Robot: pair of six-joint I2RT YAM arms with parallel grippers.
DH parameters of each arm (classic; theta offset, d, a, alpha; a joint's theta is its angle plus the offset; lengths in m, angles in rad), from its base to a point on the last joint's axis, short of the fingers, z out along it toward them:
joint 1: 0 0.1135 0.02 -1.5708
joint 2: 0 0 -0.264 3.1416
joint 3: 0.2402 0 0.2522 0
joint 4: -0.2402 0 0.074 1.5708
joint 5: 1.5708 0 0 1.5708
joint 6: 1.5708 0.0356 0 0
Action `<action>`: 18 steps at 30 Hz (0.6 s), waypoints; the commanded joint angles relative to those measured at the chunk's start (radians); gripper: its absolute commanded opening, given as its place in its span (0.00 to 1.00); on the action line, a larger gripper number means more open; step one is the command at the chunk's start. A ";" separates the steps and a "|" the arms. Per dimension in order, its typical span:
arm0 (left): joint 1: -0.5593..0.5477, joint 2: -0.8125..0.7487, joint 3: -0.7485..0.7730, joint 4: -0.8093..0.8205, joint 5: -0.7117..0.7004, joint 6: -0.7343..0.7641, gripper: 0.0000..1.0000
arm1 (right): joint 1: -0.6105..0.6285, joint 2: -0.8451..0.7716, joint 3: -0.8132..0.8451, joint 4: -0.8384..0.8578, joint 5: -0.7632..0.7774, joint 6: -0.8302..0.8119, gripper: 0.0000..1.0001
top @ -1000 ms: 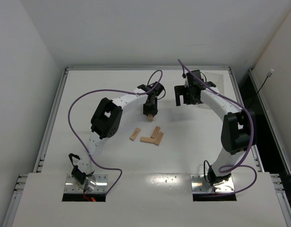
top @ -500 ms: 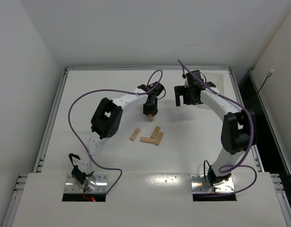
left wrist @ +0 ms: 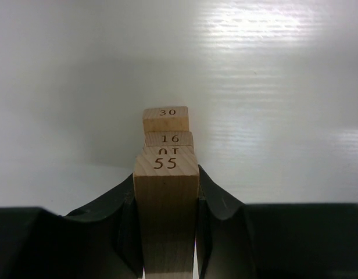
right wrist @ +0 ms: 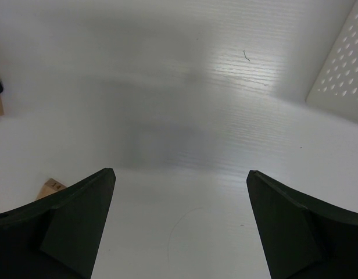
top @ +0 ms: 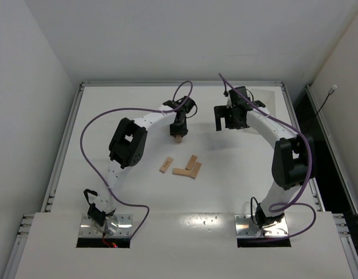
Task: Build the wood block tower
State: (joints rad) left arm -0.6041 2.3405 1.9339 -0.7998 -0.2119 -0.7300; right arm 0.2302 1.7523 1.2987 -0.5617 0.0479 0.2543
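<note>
My left gripper [top: 178, 131] is shut on a tan wood block marked 55 [left wrist: 166, 192], at the table's middle back. In the left wrist view, the ends of more wood blocks, marked 16 [left wrist: 169, 139] and 30 [left wrist: 165, 118], line up just beyond it as a narrow stack. I cannot tell if they are gripped too. In the top view this stack shows as one small tan piece [top: 178, 138] under the fingers. Several loose wood blocks [top: 181, 171] lie flat nearer the arms. My right gripper [top: 228, 119] is open and empty above bare table, and it also shows in the right wrist view [right wrist: 182, 232].
A white perforated tray [right wrist: 342, 64] lies at the back right, beyond my right gripper. A corner of one loose block [right wrist: 51, 186] shows beside the right gripper's left finger. The table has raised rims at the left, back and right.
My left gripper has moved a little left and toward the back, carrying the stacked blocks with it. The right arm and the loose blocks have not moved.
</note>
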 commanded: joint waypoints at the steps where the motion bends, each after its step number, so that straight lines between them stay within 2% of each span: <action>1: 0.036 0.054 0.007 -0.006 -0.053 -0.009 0.00 | -0.005 0.009 0.004 0.023 -0.013 0.010 0.94; 6: 0.036 0.054 -0.015 0.004 -0.038 0.000 0.00 | -0.005 0.009 0.013 0.023 -0.013 0.010 0.94; 7: 0.036 0.054 -0.024 0.004 -0.028 0.000 0.08 | -0.005 0.018 0.013 0.023 -0.013 0.010 0.94; 8: 0.036 0.054 -0.035 0.004 -0.027 0.009 0.08 | -0.005 0.018 0.013 0.023 -0.013 0.010 0.94; 9: 0.036 0.045 -0.035 0.004 -0.027 0.009 0.17 | -0.005 0.018 0.013 0.023 -0.013 0.010 0.94; 11: 0.036 0.045 -0.035 0.013 -0.027 0.009 0.28 | -0.005 0.018 0.013 0.023 -0.013 0.010 0.94; 12: 0.036 0.045 -0.035 0.013 -0.017 0.009 0.38 | -0.005 0.018 0.013 0.023 -0.013 0.010 0.94; 18: 0.036 0.045 -0.044 0.013 -0.008 0.018 0.60 | -0.005 0.018 0.013 0.023 -0.013 0.010 0.94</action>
State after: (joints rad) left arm -0.5812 2.3417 1.9293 -0.7685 -0.2260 -0.7120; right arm 0.2302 1.7687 1.2987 -0.5610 0.0463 0.2543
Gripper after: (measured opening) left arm 0.574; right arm 0.938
